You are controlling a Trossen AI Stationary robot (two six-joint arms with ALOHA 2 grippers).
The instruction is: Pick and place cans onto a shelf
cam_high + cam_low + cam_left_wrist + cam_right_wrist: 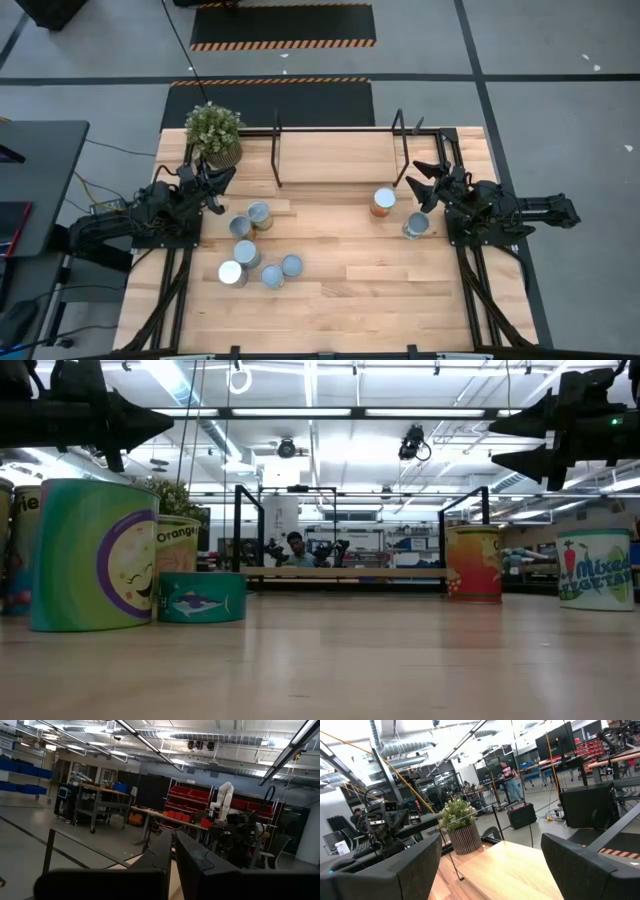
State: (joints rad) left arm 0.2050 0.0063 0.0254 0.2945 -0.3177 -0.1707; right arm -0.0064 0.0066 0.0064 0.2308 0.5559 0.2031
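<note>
Both arms hung raised above the counter [400, 300], nothing in hand. The left end effector [225, 178] sat near the left edge by the potted plant [213, 133], fingers nearly together and empty; the right end effector [425, 177] hovered near the right edge with fingers spread wide, also empty. Six cans [257, 248] clustered toward the left side, clear of the front edge, while an orange can [383, 202] and another can [416, 226] stood just beside the right end effector. The shelf [340, 155] along the back edge held nothing yet. The risk looked clear: the left cluster was packed tight, so a descending finger could clip a neighbour and topple or roll it. On the right, the two cans stood close enough that spread fingers could nudge the wrong one.
</note>
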